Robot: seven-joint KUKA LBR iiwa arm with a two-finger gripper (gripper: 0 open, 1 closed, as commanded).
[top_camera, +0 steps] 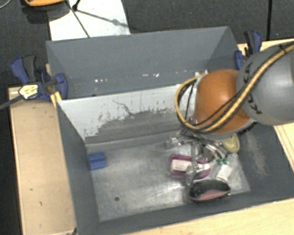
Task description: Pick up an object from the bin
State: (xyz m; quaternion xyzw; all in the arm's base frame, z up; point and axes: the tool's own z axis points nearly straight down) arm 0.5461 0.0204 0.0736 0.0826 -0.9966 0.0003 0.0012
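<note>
One grey metal bin (134, 184) takes up most of the frame, its floor scuffed and largely bare. A thick grey robot arm (281, 90) comes in from the right edge, with black and yellow cables looped around a rounded orange cover (215, 102) at its wrist. Below that cover the claw (199, 158) reaches down into the lower right part of the bin, in among a small heap of things. Whether it is open or closed, or has hold of anything, cannot be told; it is tangled visually with the clutter.

Nearest it, just to the left, lies a small purple and white packet (180, 165). Just below sits a dark oval object (208, 191) with a pinkish edge. A small white bottle (226, 171) lies to the lower right, and a pale yellow piece (230, 144) to the right. Well apart, at the left of the floor, sits a small blue block (96, 160).
</note>
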